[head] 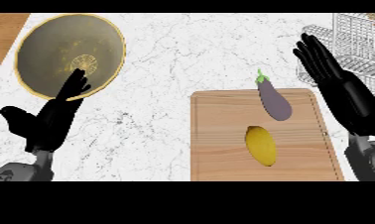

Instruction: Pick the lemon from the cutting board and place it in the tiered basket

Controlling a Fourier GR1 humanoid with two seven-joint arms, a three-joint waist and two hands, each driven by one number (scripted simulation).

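Oval yellow lemon (261,145) lies lengthwise on the wooden cutting board (219,139), left of the nearer, open, empty right hand (338,85).

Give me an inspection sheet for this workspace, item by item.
Surface: white marble counter; wooden corner at upper left.
Job's things: lemon lying on the cutting board; wire basket at upper right.
Clutter: eggplant on the board above the lemon; dark plate with gold rim at upper left.
Hands: left hand open, fingertips over the plate's rim; right hand open, beside the board, holding nothing.
Cables: nothing seen.
Surroundings: nothing seen.
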